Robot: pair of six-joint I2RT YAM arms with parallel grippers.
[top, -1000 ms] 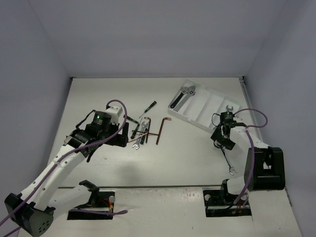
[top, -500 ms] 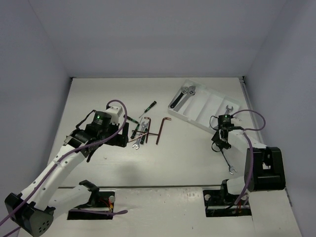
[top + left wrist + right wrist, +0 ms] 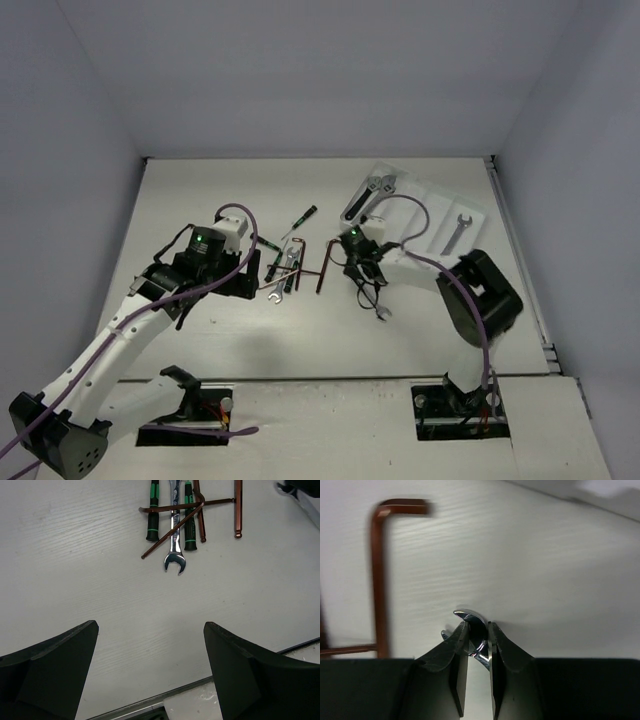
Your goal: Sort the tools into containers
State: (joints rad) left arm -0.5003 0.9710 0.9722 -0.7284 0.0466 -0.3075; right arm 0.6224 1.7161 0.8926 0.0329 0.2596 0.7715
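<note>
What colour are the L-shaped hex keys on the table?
The hex keys are dark reddish-brown, clearest in the left wrist view.

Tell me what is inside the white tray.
The tray holds an adjustable wrench in its far-left compartment and an open-end wrench further right. The right arm and its cable cover the tray's near end, so anything there is hidden.

Robot lab test cell
A white table (image 3: 200, 200) boxed in on three sides by plain pale walls (image 3: 330, 70); a white left arm (image 3: 100, 350) and a black-and-white right arm (image 3: 480, 295) bolted at its near edge, purple cable (image 3: 247, 215) trailing along both
</note>
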